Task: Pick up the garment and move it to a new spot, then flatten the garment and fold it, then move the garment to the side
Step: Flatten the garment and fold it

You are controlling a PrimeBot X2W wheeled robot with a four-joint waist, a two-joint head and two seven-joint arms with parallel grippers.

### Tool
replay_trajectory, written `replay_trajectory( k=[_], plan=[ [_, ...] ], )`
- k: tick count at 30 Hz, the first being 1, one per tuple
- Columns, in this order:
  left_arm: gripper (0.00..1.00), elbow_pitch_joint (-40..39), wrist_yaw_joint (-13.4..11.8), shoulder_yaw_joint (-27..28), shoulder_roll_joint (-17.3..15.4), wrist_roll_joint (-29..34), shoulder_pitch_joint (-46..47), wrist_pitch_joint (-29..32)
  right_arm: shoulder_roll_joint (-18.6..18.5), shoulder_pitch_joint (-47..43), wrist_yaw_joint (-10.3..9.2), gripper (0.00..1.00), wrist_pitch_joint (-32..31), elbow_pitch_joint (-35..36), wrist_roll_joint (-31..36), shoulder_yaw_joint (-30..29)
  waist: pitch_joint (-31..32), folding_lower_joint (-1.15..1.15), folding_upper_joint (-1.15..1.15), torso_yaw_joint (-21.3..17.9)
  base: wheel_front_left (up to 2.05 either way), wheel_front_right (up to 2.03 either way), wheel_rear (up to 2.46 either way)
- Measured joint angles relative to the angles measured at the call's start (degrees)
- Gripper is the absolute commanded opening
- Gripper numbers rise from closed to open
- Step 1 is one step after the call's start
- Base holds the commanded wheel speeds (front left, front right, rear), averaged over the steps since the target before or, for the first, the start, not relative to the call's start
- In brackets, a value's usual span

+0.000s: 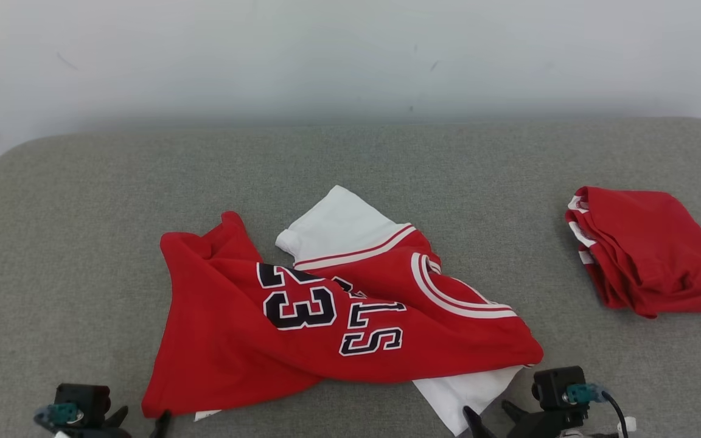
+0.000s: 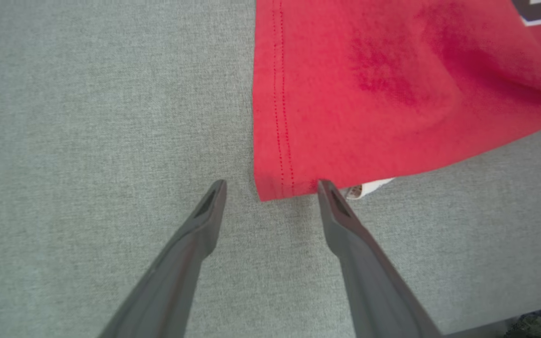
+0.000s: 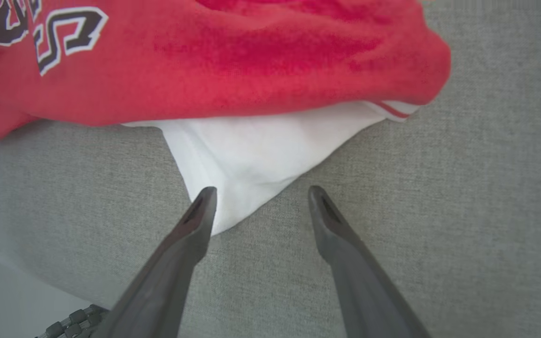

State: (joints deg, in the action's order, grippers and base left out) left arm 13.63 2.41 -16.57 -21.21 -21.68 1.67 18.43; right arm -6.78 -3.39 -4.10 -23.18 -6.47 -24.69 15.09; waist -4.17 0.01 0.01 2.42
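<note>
The garment [image 1: 326, 316] is a red jersey with black and white lettering and white sleeves. It lies crumpled in the middle of the grey padded surface [image 1: 83, 213]. My left gripper [image 1: 143, 418] stands open at the jersey's near left corner. In the left wrist view the red hem corner [image 2: 275, 183] lies just ahead of the left gripper [image 2: 270, 185], between its spread fingertips. My right gripper [image 1: 486, 412] is open beside the near white sleeve [image 1: 466, 392]. In the right wrist view the sleeve's tip [image 3: 247, 164] lies by the left fingertip of the right gripper [image 3: 261, 190].
A second red garment [image 1: 645, 252] lies folded at the right side of the surface. A pale wall [image 1: 350, 55] rises behind the far edge. The surface's near edge runs just below both grippers.
</note>
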Motion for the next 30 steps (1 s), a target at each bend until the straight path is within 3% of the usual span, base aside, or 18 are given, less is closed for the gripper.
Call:
replay_trajectory(
  k=[22, 23, 24, 25, 26, 27, 28, 29, 30],
  plan=[
    [1.0, 5.47, 2.22, -2.75, -0.05, 2.53, 4.68, -1.92, 1.36, 2.97, -0.96, 1.0, -2.04, -0.59, 0.18, 2.27, -3.64, -0.01, -0.01, 0.67, 0.0, 0.0, 0.0],
    [0.99, 5.61, 2.24, -2.91, -0.04, 2.64, 4.81, -2.1, 1.43, 3.04, -1.01, 0.73, -2.03, -0.65, 0.18, 2.29, -3.76, -0.01, -0.01, 0.63, 0.0, 0.0, 0.0],
    [0.9, 5.68, 2.33, -3.08, -0.03, 2.75, 4.97, -2.35, 1.47, 3.09, -1.02, 0.52, -2.03, -0.67, 0.18, 2.27, -3.83, -0.01, -0.01, 0.62, 0.0, 0.0, 0.0],
    [0.7, 5.72, 2.68, -3.22, -0.02, 2.87, 5.2, -2.42, 1.48, 3.15, -1.18, 0.41, -2.02, -0.73, 0.18, 2.19, -3.88, -0.01, -0.01, 0.62, 0.0, 0.0, 0.0],
    [0.41, 5.79, 2.68, -3.42, 0.0, 2.96, 5.52, -2.44, 1.51, 3.25, -1.27, 0.35, -2.03, -0.83, 0.18, 2.13, -3.93, -0.01, -0.01, 0.62, 0.0, 0.0, 0.0],
    [0.02, 5.83, 2.7, -3.64, 0.02, 2.99, 5.78, -2.77, 1.51, 3.35, -1.29, 0.21, -2.03, -0.92, 0.18, 2.12, -3.98, -0.01, -0.01, 0.63, 0.0, 0.0, 0.0],
    [0.0, 5.87, 2.72, -3.88, 0.1, 3.0, 5.86, -2.92, 1.56, 3.38, -1.42, 0.06, -2.03, -0.97, 0.18, 2.05, -4.03, -0.01, -0.01, 0.65, 0.0, 0.0, 0.0],
    [0.0, 6.0, 2.72, -4.13, 0.23, 3.0, 5.86, -2.93, 1.6, 3.38, -1.45, 0.0, -2.03, -1.01, 0.18, 1.92, -4.08, -0.01, -0.01, 0.66, 0.0, 0.0, 0.0],
    [0.0, 6.09, 2.74, -4.27, 0.4, 3.0, 5.86, -3.2, 1.62, 3.37, -1.45, 0.0, -2.03, -1.01, 0.18, 1.79, -4.12, -0.01, -0.01, 0.69, 0.0, 0.0, 0.0]
  ],
)
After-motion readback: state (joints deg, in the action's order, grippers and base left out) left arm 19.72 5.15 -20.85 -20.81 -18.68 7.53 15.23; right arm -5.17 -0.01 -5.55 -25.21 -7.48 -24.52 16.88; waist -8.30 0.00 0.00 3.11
